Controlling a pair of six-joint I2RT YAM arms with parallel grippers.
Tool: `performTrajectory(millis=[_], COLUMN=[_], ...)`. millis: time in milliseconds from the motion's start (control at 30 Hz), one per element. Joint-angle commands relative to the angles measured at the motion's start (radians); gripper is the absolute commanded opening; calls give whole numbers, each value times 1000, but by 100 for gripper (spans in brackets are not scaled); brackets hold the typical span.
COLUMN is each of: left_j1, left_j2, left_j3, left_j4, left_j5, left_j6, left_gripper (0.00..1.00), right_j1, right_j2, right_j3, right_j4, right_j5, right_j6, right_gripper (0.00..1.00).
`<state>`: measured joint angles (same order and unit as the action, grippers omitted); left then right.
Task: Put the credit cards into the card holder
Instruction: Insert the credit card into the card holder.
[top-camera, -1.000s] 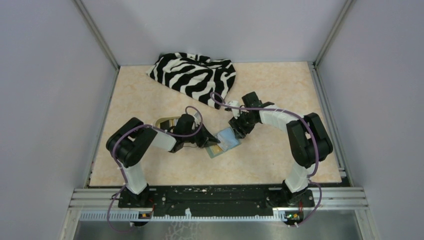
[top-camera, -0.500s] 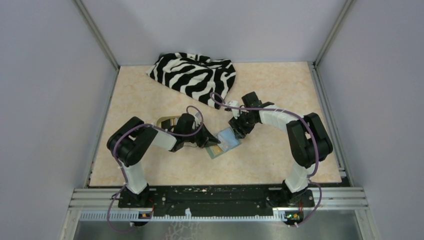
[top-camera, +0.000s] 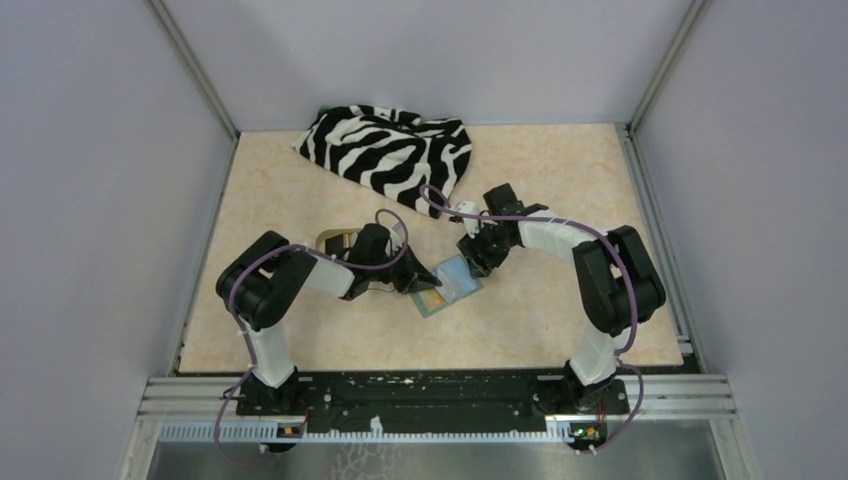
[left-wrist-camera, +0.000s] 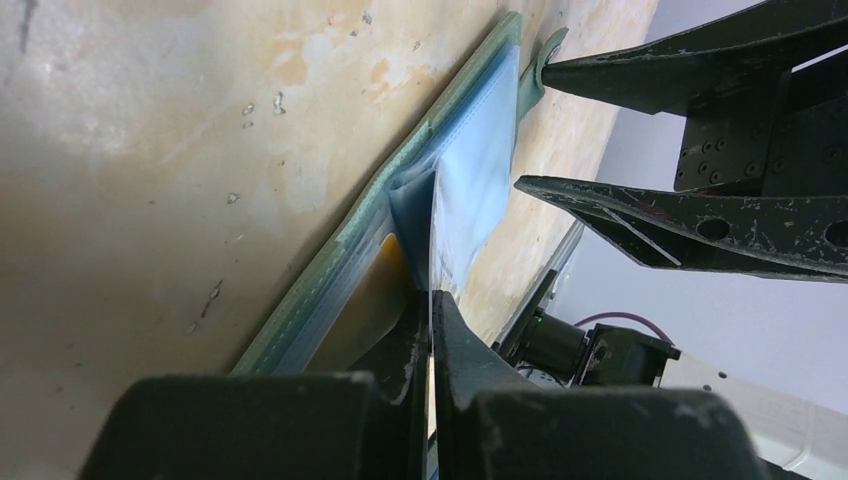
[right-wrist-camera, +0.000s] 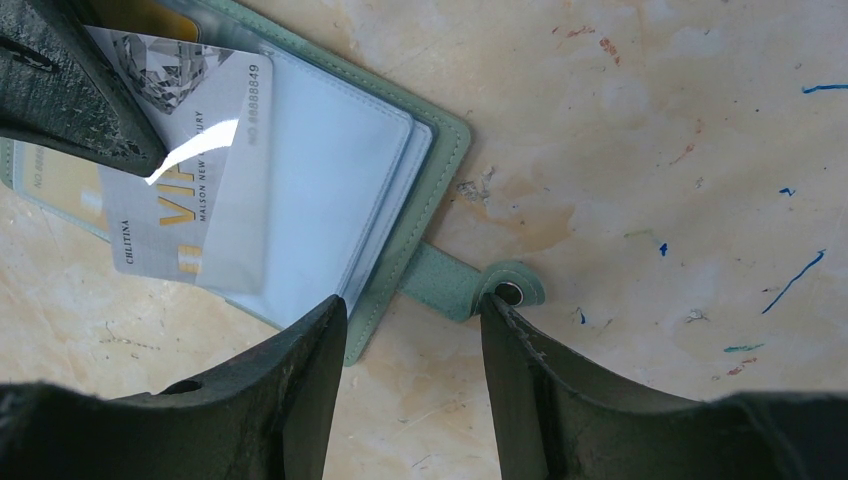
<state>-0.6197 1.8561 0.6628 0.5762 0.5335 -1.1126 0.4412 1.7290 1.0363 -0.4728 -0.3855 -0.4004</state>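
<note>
The sage-green card holder (top-camera: 455, 283) lies open on the table, pale blue lining up. It also shows in the right wrist view (right-wrist-camera: 440, 150), its tab (right-wrist-camera: 455, 283) pointing right. My left gripper (top-camera: 420, 281) is shut on a whitish striped VIP card (right-wrist-camera: 185, 190), whose far end sits under a clear pocket. In the left wrist view the jaws (left-wrist-camera: 432, 305) pinch that card's thin edge at the holder (left-wrist-camera: 380, 215). A gold-yellow card (right-wrist-camera: 55, 180) sits in the holder's left half. My right gripper (right-wrist-camera: 412, 305) is open, one fingertip on the holder's edge, the other at the tab's snap.
A zebra-striped cloth (top-camera: 390, 150) lies at the back of the table. A tan oval dish (top-camera: 333, 242) sits behind my left arm, mostly hidden. Grey walls close in the table on three sides.
My left arm's elbow has shifted slightly to the right. The card, holder and right gripper stand as before.
</note>
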Motion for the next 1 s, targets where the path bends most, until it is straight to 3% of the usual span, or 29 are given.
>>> performTrajectory(millis=[0, 600, 800, 967], left_j1=[7, 8, 17, 20], left_j2=[46, 29, 22, 7], left_j3=[29, 79, 86, 80], left_j4=[-100, -257, -274, -279], left_j5=[12, -52, -55, -56], left_j6=[43, 160, 170, 180], left_gripper=[7, 32, 33, 34], right_j1=[27, 27, 27, 27], right_j2=[0, -50, -123, -228], right_j3=[21, 23, 24, 13], right_j4=[-5, -6, -13, -2], right_j5=[-44, -39, 14, 45], right_j6=[-4, -7, -33, -76], right_gripper=[52, 54, 62, 64])
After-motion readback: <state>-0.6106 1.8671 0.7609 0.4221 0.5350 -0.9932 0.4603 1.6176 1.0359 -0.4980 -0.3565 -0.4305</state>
